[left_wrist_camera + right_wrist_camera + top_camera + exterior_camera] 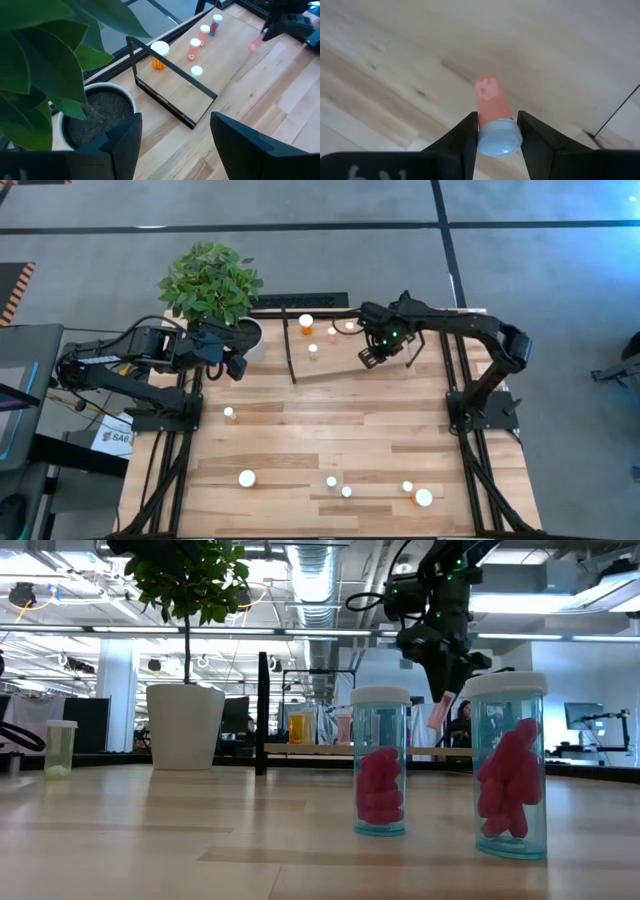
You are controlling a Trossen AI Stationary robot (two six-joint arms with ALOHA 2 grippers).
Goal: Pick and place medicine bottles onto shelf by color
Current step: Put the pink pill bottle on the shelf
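Low view: plank tabletop (200, 840), office behind.

high: straight down over table (300, 430) | low: tabletop level | wrists: close | shared: shelf (330, 355)

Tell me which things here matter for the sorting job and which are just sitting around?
Part of the job:
- pink bottle held in the right hand
- bottles already on the shelf
- capped bottles waiting on the table

Just there:
- potted plant
- left hand, open, waiting beside it
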